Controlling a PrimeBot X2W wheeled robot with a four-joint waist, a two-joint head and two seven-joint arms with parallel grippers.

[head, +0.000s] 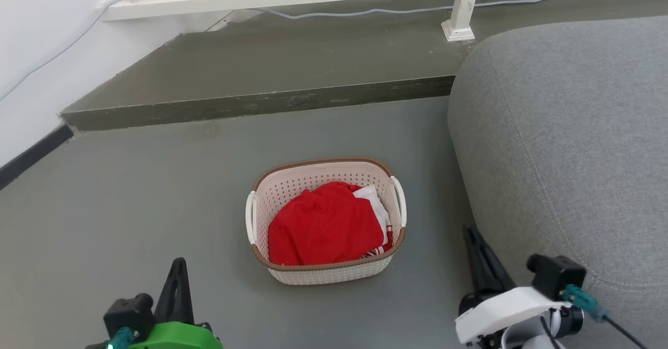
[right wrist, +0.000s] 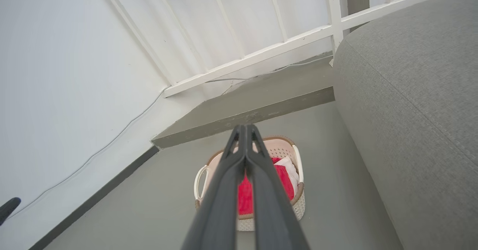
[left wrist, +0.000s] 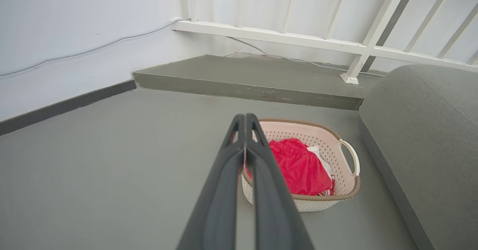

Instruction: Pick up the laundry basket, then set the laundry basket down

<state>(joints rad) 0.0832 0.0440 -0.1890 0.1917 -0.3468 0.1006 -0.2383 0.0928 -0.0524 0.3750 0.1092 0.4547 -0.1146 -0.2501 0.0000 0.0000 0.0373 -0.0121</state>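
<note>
The basket (head: 329,275) sits mid-frame on the floor (head: 130,208), with left claw (head: 178,272) and right claw (head: 472,238) pressed together, seemingly parked clear at the lower corners.

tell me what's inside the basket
A crumpled red cloth fills most of the basket, with a white piece tucked along its right side. The basket's floor and anything beneath the cloth are covered.

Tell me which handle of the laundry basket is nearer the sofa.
The right handle of the laundry basket, facing the grey sofa; the left handle faces open floor.
</note>
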